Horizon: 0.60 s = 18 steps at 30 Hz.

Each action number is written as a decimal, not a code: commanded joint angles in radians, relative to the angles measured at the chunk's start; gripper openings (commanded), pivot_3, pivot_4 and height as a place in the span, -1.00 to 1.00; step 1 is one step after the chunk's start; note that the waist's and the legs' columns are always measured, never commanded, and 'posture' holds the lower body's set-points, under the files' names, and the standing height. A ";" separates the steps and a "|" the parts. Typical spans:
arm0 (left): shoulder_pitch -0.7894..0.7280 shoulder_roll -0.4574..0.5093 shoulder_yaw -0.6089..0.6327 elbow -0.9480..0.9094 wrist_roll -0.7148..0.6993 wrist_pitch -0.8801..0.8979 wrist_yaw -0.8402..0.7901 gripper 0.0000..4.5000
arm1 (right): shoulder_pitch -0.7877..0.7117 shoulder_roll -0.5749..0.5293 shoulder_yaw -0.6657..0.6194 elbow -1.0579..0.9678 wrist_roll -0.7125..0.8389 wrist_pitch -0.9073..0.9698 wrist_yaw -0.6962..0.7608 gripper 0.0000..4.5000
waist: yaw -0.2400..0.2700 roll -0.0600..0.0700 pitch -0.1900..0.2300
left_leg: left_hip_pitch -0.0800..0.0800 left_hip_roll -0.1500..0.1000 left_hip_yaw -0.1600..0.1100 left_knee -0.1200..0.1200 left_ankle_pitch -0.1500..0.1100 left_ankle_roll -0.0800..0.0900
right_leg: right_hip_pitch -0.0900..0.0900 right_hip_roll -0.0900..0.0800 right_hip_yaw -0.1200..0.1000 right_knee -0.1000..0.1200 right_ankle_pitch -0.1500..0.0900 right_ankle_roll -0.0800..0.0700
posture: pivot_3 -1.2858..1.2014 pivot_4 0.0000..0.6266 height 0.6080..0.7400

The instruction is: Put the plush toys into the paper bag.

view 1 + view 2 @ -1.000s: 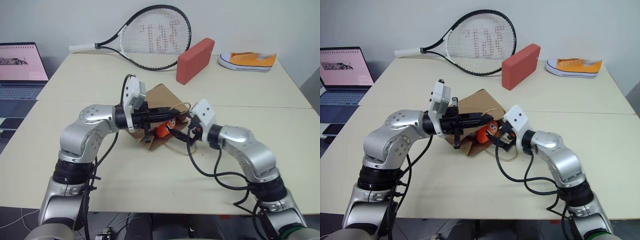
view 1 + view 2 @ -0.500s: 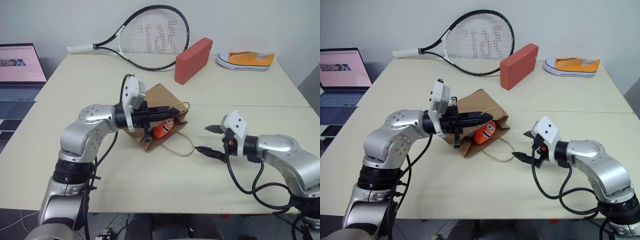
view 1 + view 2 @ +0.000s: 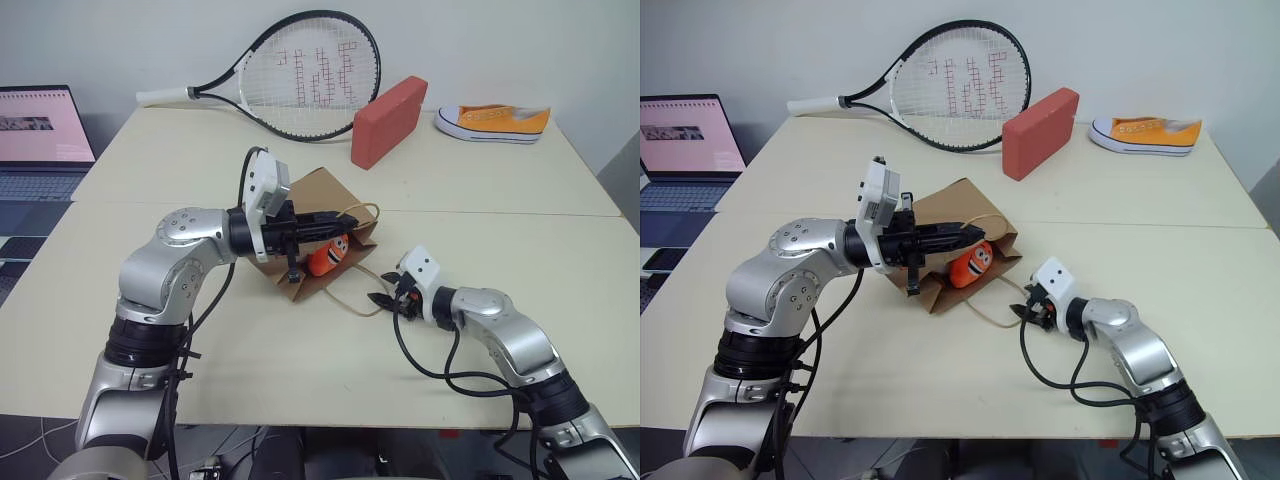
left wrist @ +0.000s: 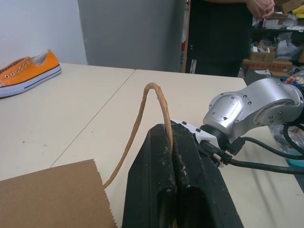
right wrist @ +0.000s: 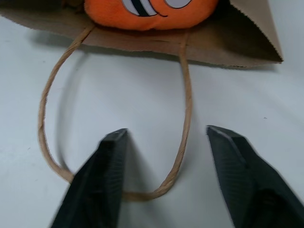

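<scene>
Crumpled brown paper bag [image 3: 322, 215] lying on smooth cream tabletop [image 3: 240, 330], fuzzy orange carrot toy [image 3: 327, 256] in its mouth, left pincer [image 4: 174, 156] clamped on twisted cord handle [image 4: 142, 114], right pincer [image 5: 166, 183] apart over lower cord loop [image 5: 184, 109].

The paper bag [image 3: 322, 215] mouth is partly blocked by the carrot toy [image 3: 326, 256] and left gripper [image 3: 340, 215]. Bare table [image 3: 250, 350] lies before the bag; its lower handle loop [image 5: 114, 142] crosses there.
</scene>
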 commanded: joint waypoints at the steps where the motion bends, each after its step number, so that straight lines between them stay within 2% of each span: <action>1: -0.012 0.010 0.022 -0.033 -0.008 -0.012 0.003 -1.00 | -0.021 0.003 -0.009 -0.009 -0.014 -0.025 0.004 -0.60 | 0.000 0.000 0.000 | 0.000 0.000 0.000 0.000 0.000 0.000 | 0.000 0.000 0.000 0.000 0.000 0.000 | 0.03 -0.52 1.00; 3: -0.011 0.009 0.022 -0.032 -0.007 -0.013 0.003 -1.00 | -0.025 0.007 -0.010 -0.002 -0.022 -0.028 0.003 -0.92 | 0.000 0.000 0.000 | 0.000 0.000 0.000 0.000 0.000 0.000 | 0.000 0.000 0.000 0.000 0.000 0.000 | 0.03 -0.52 1.00; 4: -0.012 0.009 0.022 -0.032 -0.007 -0.013 0.003 -1.00 | -0.027 0.009 -0.011 0.000 -0.024 -0.028 0.003 -0.99 | 0.000 0.000 0.000 | 0.000 0.000 0.000 0.000 0.000 0.000 | 0.000 0.000 0.000 0.000 0.000 0.000 | 0.03 -0.52 1.00; 7: -0.019 0.010 0.027 -0.027 -0.009 -0.014 0.003 -1.00 | -0.034 0.024 -0.050 -0.012 0.012 0.009 -0.001 -0.99 | 0.000 0.000 0.000 | 0.000 0.000 0.000 0.000 0.000 0.000 | 0.000 0.000 0.000 0.000 0.000 0.000 | 0.03 -0.52 1.00; 13: -0.081 0.025 0.079 0.019 -0.027 -0.018 0.000 -1.00 | -0.063 0.075 -0.273 -0.082 0.238 0.254 -0.026 -0.99 | 0.001 0.000 0.000 | 0.000 0.000 0.000 0.000 0.000 0.000 | 0.000 0.000 0.000 0.001 0.000 0.000 | 0.03 -0.52 1.00; 18: -0.137 0.025 0.120 0.068 -0.036 -0.022 0.003 -1.00 | -0.128 0.029 -0.458 -0.176 0.423 0.469 -0.050 -0.99 | 0.001 0.001 0.000 | 0.000 0.000 -0.001 0.000 0.000 0.000 | 0.000 0.000 0.000 0.000 0.000 0.000 | 0.03 -0.52 1.00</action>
